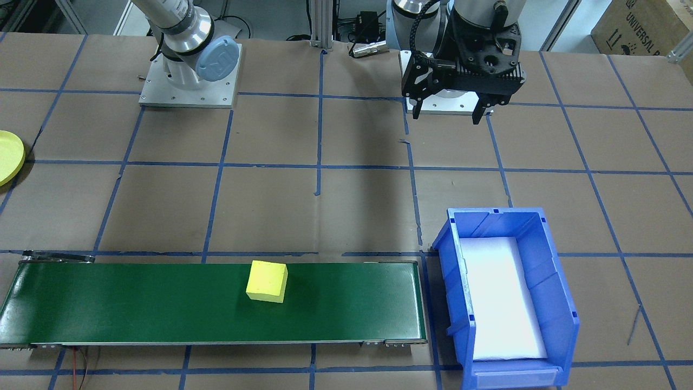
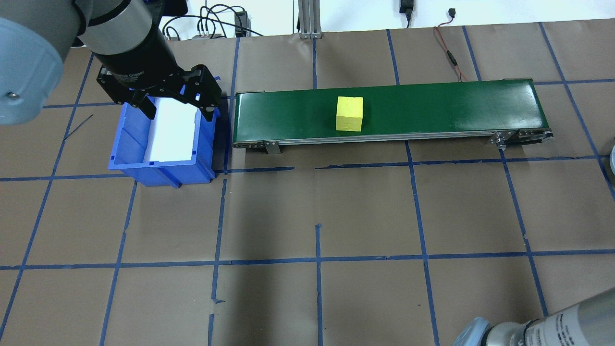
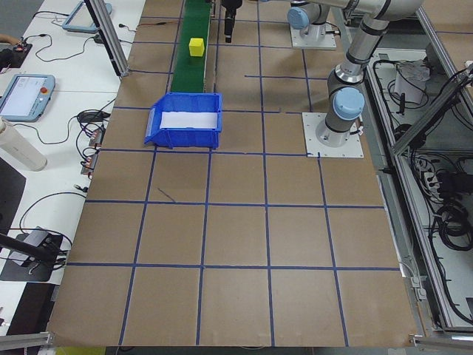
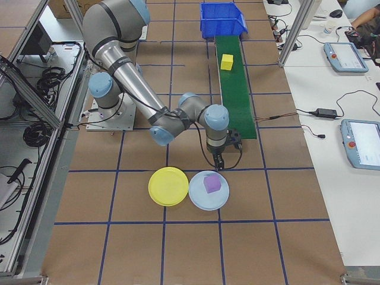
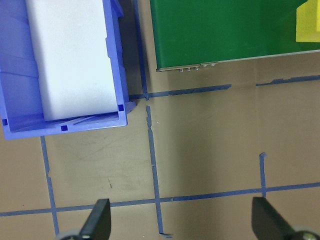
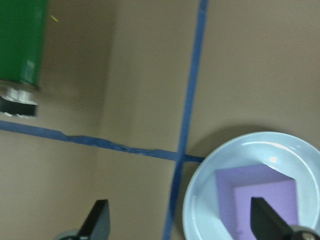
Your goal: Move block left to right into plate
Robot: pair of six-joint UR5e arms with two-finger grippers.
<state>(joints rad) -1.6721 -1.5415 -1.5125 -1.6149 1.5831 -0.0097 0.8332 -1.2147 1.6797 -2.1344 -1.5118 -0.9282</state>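
black left hand (image 1: pixel 449 115) wide open, empty

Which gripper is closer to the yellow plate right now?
The right gripper. It hangs open just above the two plates, near the yellow plate and the pale blue one. The left gripper is open far off at the table's other end, near the blue bin.

overhead and front views face each other, sharing conveyor (image 2: pixel 389 108)
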